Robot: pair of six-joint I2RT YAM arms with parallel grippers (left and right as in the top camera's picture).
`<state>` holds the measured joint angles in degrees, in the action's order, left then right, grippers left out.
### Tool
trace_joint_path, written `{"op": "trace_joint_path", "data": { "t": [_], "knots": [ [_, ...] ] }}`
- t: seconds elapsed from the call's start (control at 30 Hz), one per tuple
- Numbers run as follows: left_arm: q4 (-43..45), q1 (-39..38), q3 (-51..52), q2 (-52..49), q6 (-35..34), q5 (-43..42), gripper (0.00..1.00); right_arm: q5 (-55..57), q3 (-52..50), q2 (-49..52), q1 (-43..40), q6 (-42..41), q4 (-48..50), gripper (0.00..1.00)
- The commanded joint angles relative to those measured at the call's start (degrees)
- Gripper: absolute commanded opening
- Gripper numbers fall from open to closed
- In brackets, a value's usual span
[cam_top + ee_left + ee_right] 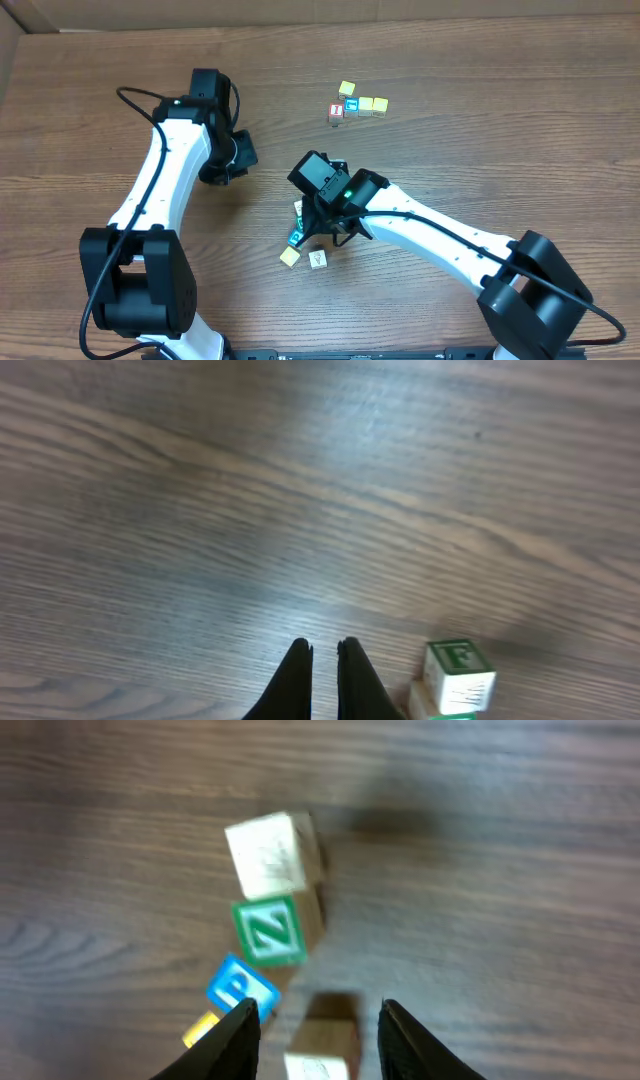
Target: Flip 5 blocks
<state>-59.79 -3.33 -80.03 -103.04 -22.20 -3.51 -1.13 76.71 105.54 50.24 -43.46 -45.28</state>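
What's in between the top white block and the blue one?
The green Z block sits between the white block and the blue block. You can see it in the right wrist view.

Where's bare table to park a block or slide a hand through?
Free: the wood right of the upper cube cluster, and the stretch between that cluster and the left end effector. Crowded: around the right end effector, lower blocks bunched there.
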Motion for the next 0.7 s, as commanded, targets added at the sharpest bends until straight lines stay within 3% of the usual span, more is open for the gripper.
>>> {"op": "trace_joint_path", "data": {
  "t": [0.0, 0.33, 0.67],
  "knots": [
    [1.49, -0.11, 2.93, -0.48, 1.07, 0.98, 0.04, -0.04, 0.48, 0.42, 0.74, 0.46, 2.49, 0.40],
    [5.20, -0.11, 5.66, -0.48, 1.05, 2.82, 0.04, -1.25, 0.48, 0.55, 5.35, 5.42, 8.15, 0.40],
    [4.13, -0.87, 6.29, -0.48, 1.03, 1.57, 0.04, -0.50, 0.48, 4.35, 10.27, 4.24, 11.43, 0.40]
  ]
}}
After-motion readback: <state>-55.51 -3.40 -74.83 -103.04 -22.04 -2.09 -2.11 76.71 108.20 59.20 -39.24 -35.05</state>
